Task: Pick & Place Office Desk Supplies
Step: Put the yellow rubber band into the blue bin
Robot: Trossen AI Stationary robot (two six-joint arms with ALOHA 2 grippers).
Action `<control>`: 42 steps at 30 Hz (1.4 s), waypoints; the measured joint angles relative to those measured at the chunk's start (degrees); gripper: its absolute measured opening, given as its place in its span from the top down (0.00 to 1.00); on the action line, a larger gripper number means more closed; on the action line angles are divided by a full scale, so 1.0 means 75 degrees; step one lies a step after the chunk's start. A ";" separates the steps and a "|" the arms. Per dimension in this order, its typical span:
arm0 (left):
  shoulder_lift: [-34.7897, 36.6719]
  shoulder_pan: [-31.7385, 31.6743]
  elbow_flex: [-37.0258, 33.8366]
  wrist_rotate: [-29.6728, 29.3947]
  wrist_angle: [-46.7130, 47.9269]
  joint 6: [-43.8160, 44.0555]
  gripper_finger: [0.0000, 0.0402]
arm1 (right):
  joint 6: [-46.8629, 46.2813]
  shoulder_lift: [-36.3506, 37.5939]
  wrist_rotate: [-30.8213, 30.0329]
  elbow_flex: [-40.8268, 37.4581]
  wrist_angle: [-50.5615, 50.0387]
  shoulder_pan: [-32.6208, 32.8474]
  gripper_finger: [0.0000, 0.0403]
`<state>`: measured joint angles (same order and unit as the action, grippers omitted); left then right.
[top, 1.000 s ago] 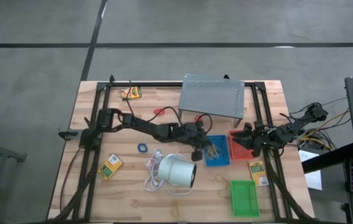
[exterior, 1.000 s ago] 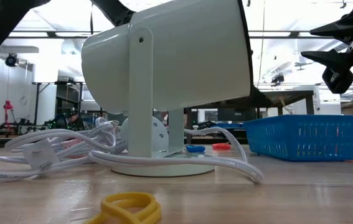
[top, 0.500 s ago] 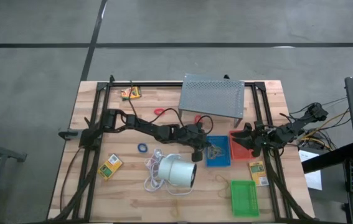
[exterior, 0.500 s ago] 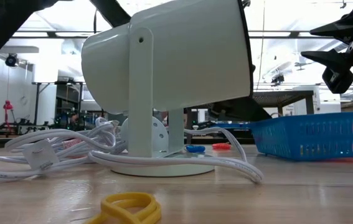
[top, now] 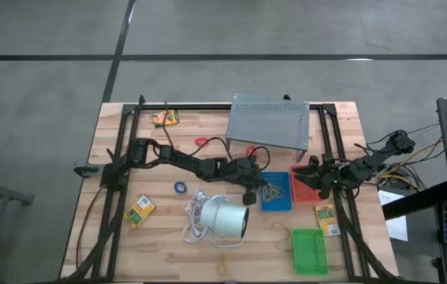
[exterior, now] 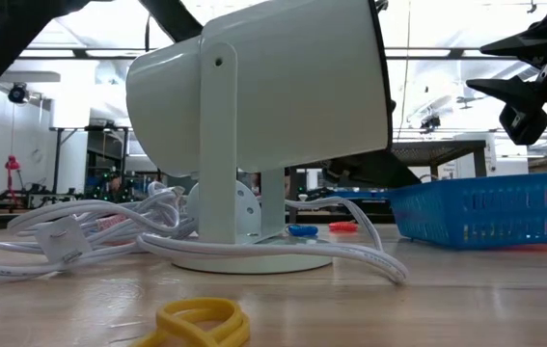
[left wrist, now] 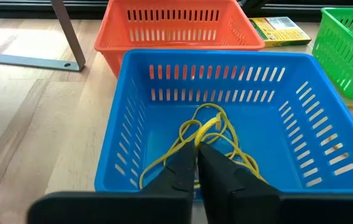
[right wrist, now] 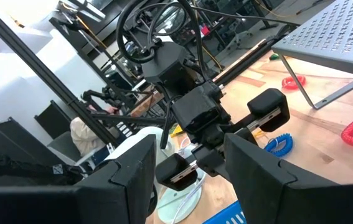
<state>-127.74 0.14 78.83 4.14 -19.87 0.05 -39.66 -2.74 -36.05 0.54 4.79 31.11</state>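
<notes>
The left gripper hangs over the near edge of the blue tray, and its fingers have just begun to part after being shut a second ago; the gap is only a sliver. Yellow rubber bands lie tangled on the floor of the blue tray right at the fingertips, and whether any strand is caught between them cannot be told. The blue tray has also slid a little since a second ago. That reads as a drop just made, with this batch of bands delivered. The red tray sits just beside the blue tray, and the right gripper waits over it, partly open and empty.
</notes>
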 joint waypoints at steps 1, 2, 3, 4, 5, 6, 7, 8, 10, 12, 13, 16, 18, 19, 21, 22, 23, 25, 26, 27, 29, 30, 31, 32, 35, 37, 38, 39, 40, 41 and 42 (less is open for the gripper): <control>0.0000 -0.0003 0.0000 0.0000 -0.0003 0.0000 0.89 | 0.0002 0.0000 -0.0003 0.0000 -0.0002 0.0000 0.54; 0.0000 -0.0003 0.0000 0.0000 -0.0006 0.0000 0.87 | 0.0000 0.0000 -0.0003 0.0000 0.0000 0.0000 0.54; 0.0000 -0.0003 0.0000 0.0000 -0.0012 0.0000 0.85 | 0.0000 0.0000 0.0000 0.0000 -0.0002 0.0000 0.54; 0.0000 -0.0003 0.0002 0.0000 -0.0018 0.0000 0.83 | 0.0000 0.0000 -0.0003 0.0000 -0.0002 0.0000 0.54; 0.0000 -0.0003 0.0003 0.0000 -0.0021 0.0000 0.81 | 0.0003 0.0000 0.0000 0.0001 -0.0001 0.0000 0.54; 0.0000 -0.0003 0.0003 0.0000 -0.0027 0.0000 0.79 | 0.0002 0.0000 0.0000 0.0001 0.0001 0.0000 0.54; 0.0000 -0.0003 0.0003 0.0009 -0.0038 0.0000 0.78 | 0.0001 0.0000 0.0000 0.0000 -0.0002 0.0000 0.54; 0.0000 -0.0003 0.0003 0.0040 -0.0067 0.0000 0.77 | 0.0002 0.0000 -0.0002 0.0000 -0.0001 0.0000 0.54; 0.0000 -0.0003 0.0003 0.0082 -0.0133 0.0000 0.76 | 0.0000 0.0000 0.0000 0.0000 -0.0002 0.0000 0.54; 0.0000 -0.0003 0.0003 0.0184 -0.0214 -0.0005 0.75 | 0.0001 0.0000 -0.0001 0.0000 -0.0001 0.0000 0.54; 0.0000 -0.0003 0.0003 0.0218 -0.0244 -0.0005 0.75 | 0.0001 0.0000 -0.0001 0.0001 -0.0002 0.0000 0.54; 0.0000 -0.0003 0.0003 0.0256 -0.0291 -0.0007 0.75 | 0.0000 0.0000 0.0000 0.0002 -0.0002 0.0000 0.54; 0.0000 -0.0003 0.0003 0.0256 -0.0315 -0.0009 0.75 | 0.0000 0.0000 0.0000 0.0000 0.0001 0.0000 0.54; 0.0003 -0.0003 0.0003 0.0256 -0.0315 -0.0009 0.75 | 0.0000 0.0000 -0.0002 0.0000 0.0000 0.0000 0.54; 0.0003 -0.0003 0.0003 0.0256 -0.0318 -0.0026 0.75 | 0.0000 0.0000 0.0000 0.0000 0.0001 0.0000 0.54; 0.0003 -0.0003 0.0003 0.0259 -0.0318 -0.0026 0.75 | 0.0000 0.0000 -0.0003 0.0003 -0.0002 0.0000 0.54; 0.0003 -0.0003 0.0003 0.0264 -0.0320 -0.0026 0.75 | 0.0000 0.0000 0.0000 0.0000 0.0001 0.0000 0.54; 0.0003 -0.0003 0.0003 0.0277 -0.0338 -0.0026 0.75 | 0.0002 0.0000 -0.0001 0.0001 0.0000 0.0000 0.54; 0.0003 -0.0003 0.0003 0.0280 -0.0347 -0.0026 0.75 | 0.0001 0.0000 -0.0001 0.0000 0.0001 0.0000 0.54; 0.0003 -0.0003 0.0003 0.0280 -0.0347 -0.0026 0.75 | 0.0000 0.0000 -0.0002 0.0002 -0.0001 0.0000 0.54; 0.0003 -0.0003 0.0003 0.0280 -0.0345 -0.0026 0.75 | 0.0002 0.0000 0.0000 0.0000 -0.0001 0.0000 0.54; 0.0003 -0.0003 0.0003 0.0280 -0.0347 -0.0026 0.75 | 0.0000 0.0000 -0.0003 0.0000 -0.0002 0.0000 0.54; 0.0003 -0.0003 0.0003 0.0280 -0.0347 -0.0026 0.75 | 0.0000 0.0000 0.0000 0.0003 -0.0002 0.0000 0.54; 0.0012 -0.0003 0.0003 0.0280 -0.0344 -0.0026 0.75 | 0.0002 0.0000 -0.0001 0.0000 0.0001 0.0000 0.54; 0.0073 -0.0003 0.0003 0.0283 -0.0365 -0.0026 0.75 | 0.0000 0.0002 0.0000 0.0000 0.0001 0.0000 0.54; 0.0179 -0.0003 0.0003 0.0283 -0.0383 -0.0032 0.75 | 0.0000 0.0003 0.0000 0.0002 0.0000 0.0000 0.54; 0.0255 -0.0003 0.0003 0.0288 -0.0404 -0.0095 0.75 | 0.0001 0.0003 -0.0002 0.0000 0.0001 -0.0003 0.54; 0.0328 -0.0003 0.0003 0.0309 -0.0401 -0.0189 0.75 | 0.0002 0.0003 -0.0002 0.0000 0.0000 -0.0003 0.54; 0.0404 -0.0003 0.0003 0.0316 -0.0428 -0.0301 0.75 | 0.0000 0.0003 -0.0003 0.0000 0.0001 -0.0003 0.54; 0.0488 0.0002 0.0003 0.0317 -0.0420 -0.0398 0.75 | 0.0000 0.0003 -0.0003 0.0000 0.0001 -0.0003 0.54; 0.0561 0.0004 0.0003 0.0322 -0.0423 -0.0456 0.75 | 0.0000 0.0003 -0.0003 0.0000 0.0001 -0.0006 0.54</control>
<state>-123.54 0.17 78.85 6.56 -23.05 -3.36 -39.66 -2.72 -36.07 0.54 4.80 31.07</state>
